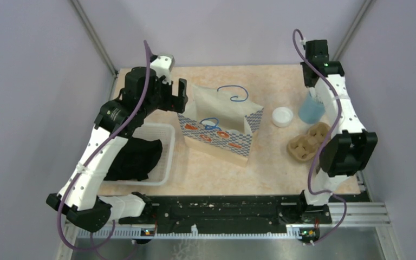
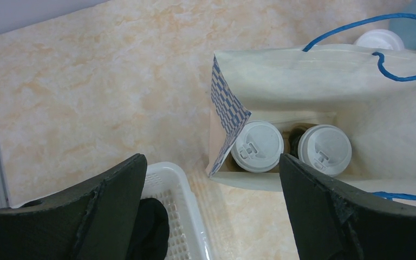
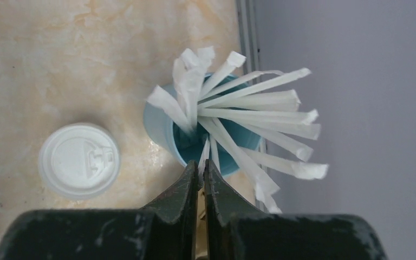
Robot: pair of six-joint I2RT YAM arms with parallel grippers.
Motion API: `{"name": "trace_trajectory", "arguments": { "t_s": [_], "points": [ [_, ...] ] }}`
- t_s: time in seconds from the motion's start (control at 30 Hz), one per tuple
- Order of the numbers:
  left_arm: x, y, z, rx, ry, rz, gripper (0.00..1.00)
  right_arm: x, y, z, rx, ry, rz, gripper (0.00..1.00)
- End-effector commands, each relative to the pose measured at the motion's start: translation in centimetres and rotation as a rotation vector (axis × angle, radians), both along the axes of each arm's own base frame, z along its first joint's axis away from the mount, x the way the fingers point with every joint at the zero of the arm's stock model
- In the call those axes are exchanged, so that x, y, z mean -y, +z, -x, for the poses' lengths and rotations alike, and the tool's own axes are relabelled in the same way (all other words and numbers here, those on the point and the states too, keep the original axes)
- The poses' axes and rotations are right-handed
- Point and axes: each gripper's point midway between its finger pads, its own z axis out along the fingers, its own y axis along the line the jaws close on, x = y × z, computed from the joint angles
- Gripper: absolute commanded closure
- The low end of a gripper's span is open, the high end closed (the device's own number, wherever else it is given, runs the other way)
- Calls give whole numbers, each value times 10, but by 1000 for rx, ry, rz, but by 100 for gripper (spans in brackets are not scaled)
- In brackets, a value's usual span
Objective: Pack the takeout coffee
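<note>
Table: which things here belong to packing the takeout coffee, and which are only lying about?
Job: lidded coffee cups, both inside the paper bag; wrapped straw pinched by the right end effector.
Lying about: loose white lid; blue cup; cardboard carrier; white basket holding black cloth.

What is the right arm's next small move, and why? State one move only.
Likely lift the right gripper straight up, drawing the one white paper-wrapped straw it pinches out of the light blue plastic cup. Both pale-lidded takeaway cups already stand inside the white patterned paper bag, so a straw seems to be the next thing to add.
</note>
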Motion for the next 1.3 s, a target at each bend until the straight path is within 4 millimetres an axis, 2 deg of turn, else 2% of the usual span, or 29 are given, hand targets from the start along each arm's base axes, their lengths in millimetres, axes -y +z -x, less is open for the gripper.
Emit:
{"name": "trace_trajectory", "arguments": {
  "t_s": [0.0,0.07,0.13,0.23,0.27,0.4,0.63,0.77,0.8,0.87,0.97,1.13,1.27],
  "points": [
    [12,28,-2,62,-33,80,2,2,62,23,162,-7,-8,95],
    [13,30,0,60,-37,94,2,2,73,26,188,-3,-10,94],
    [15,33,2,60,-44,109,2,-6,87,28,219,33,-46,95],
    [18,37,3,56,-50,130,2,-20,121,39,306,70,-132,95],
    [18,39,4,58,-51,138,2,-26,138,44,343,86,-168,95],
    [22,48,4,65,-55,171,2,-52,182,72,433,150,-326,98],
    [19,77,3,115,-39,194,2,-124,249,126,628,437,-665,99],
    [18,79,9,95,-31,231,2,-180,287,160,660,671,-964,100],
    [18,79,10,88,-27,242,2,-193,305,171,703,740,-1040,100],
    [19,78,13,73,-19,269,2,-214,318,191,713,836,-1174,100],
    [22,77,18,47,-19,316,2,-244,301,200,625,896,-1228,100],
    [26,72,25,-11,-23,354,2,-295,267,201,517,948,-1123,100],
    [18,83,36,-4,6,389,2,-307,243,186,539,890,-975,100]
  ]
}}
